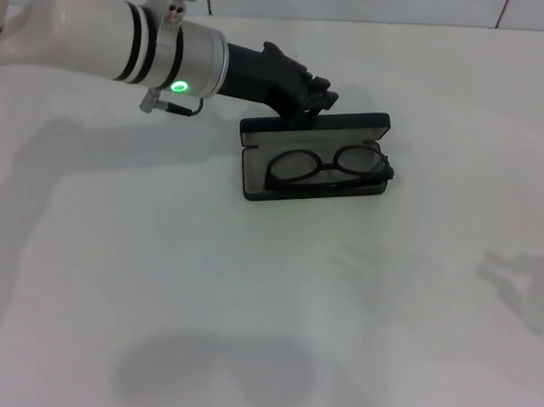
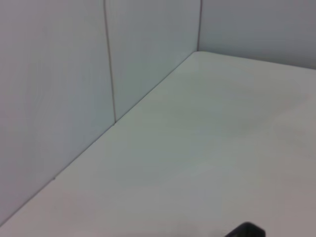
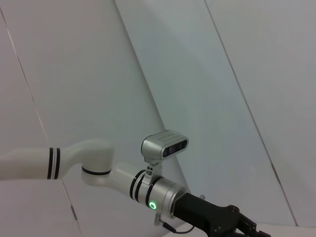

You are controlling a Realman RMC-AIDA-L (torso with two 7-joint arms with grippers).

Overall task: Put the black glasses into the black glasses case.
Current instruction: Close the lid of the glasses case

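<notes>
Black against the pale bench (image 1: 268, 328), the left hand (image 1: 318, 100) is reaching in from the robot's left and hovering at the far edge of the black glasses case (image 1: 314, 158), right at the raised lid; whether its fingers are spread or clenched cannot be told, since they are merging with the dark lid behind them. The case is lying open near the middle of the bench, grey lining showing, and the black glasses (image 1: 327, 166) are already resting inside the tray, lenses side by side, the frame at one end sitting close to, perhaps over, the rim. The right hand is not appearing in any view; its wrist camera is looking across at the left arm (image 3: 98, 168) from well apart. Judged from this layout, placement is finished and closing the lid is the step in hand. To do it well, the hand should be pushing the lid from behind its top edge, slowly and evenly, checking that no part of the frame is overhanging the rim before pressing it down
</notes>
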